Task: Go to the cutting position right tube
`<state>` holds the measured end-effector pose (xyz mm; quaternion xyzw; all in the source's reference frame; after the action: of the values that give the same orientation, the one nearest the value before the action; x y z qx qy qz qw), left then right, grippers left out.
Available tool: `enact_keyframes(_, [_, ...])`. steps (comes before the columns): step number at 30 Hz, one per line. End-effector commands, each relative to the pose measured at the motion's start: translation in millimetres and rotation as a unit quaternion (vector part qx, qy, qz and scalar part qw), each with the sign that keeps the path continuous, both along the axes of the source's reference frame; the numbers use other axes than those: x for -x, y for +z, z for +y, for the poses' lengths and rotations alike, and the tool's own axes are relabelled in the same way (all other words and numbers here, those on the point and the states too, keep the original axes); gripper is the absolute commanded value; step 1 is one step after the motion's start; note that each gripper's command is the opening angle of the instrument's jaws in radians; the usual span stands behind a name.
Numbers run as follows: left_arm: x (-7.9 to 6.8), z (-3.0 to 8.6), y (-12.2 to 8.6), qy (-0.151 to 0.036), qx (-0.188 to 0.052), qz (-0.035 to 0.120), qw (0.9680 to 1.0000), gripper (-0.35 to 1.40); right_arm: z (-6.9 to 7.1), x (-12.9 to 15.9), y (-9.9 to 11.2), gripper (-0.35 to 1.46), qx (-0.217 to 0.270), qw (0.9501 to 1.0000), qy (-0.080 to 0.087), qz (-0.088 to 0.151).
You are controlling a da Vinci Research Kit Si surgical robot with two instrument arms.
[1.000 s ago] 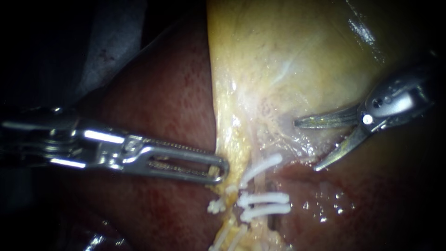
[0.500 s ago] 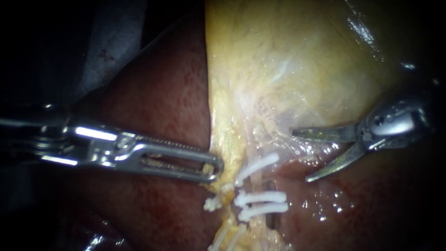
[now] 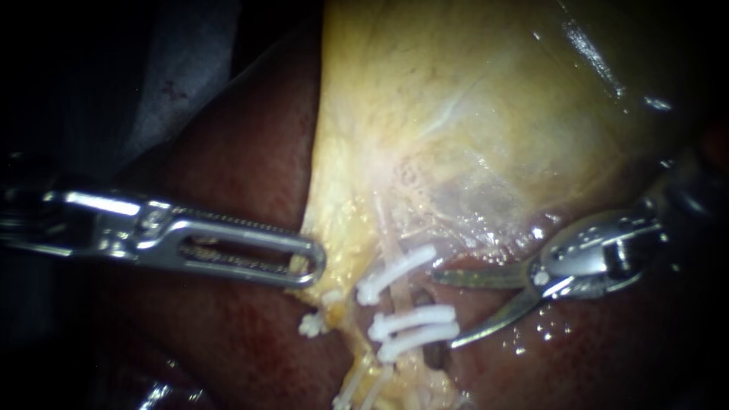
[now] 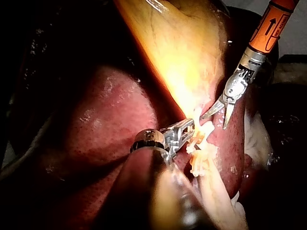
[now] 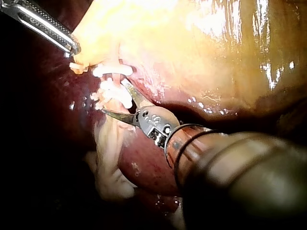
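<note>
My left instrument (image 3: 307, 262) comes in from the left, its slotted jaws shut on the yellow edge of the gallbladder (image 3: 456, 129), holding it out over the liver (image 3: 243, 175). White clips (image 3: 414, 320) cross a pale tube (image 3: 401, 294) below the gallbladder. My right instrument (image 3: 446, 310) has open curved blades. The upper blade tip lies between the top clip (image 3: 395, 271) and the two lower ones, and the lower blade reaches under them. In the right wrist view the open blades (image 5: 114, 97) meet the clips (image 5: 112, 72). The left wrist view shows my left instrument (image 4: 184, 132) and right instrument (image 4: 221, 109).
Dark red liver (image 3: 577, 357) lies wet under the right instrument. A separate small white clip (image 3: 310, 325) sits left of the tube, below the left instrument's tip. More clip ends (image 3: 364, 391) show at the lower edge.
My right instrument has moved down and left, from beside the gallbladder to the clipped tube, blades still open. The left instrument has drawn the gallbladder edge leftward.
</note>
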<state>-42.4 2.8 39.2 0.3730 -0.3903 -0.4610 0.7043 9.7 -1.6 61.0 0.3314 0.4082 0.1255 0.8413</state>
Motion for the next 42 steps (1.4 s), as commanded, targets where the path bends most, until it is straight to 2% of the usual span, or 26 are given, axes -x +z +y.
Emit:
enact_keyframes(1, [0.0, -0.1, -0.4, -0.001, -0.001, 0.0, 1.0, -0.35, -0.1, -0.2, 0.2, 1.04, 0.0, 1.0, -0.001, -0.001])
enact_keyframes(16, [0.2, -0.5, -1.2, -0.004, -0.001, 0.0, 1.0, -0.35, 0.2, -1.5, 1.0, 1.01, 0.0, 1.0, 0.0, -0.003])
enact_keyframes(30, [0.3, -0.5, -1.3, -0.004, -0.001, 0.0, 1.0, -0.35, -0.2, -4.0, 2.0, 0.87, -0.011, 0.9999, 0.0, -0.007])
enact_keyframes(42, [0.3, -0.5, -1.2, -0.004, -0.001, 0.0, 1.0, -0.35, -0.1, -4.5, 2.1, 0.76, -0.022, 0.9997, 0.004, -0.012])
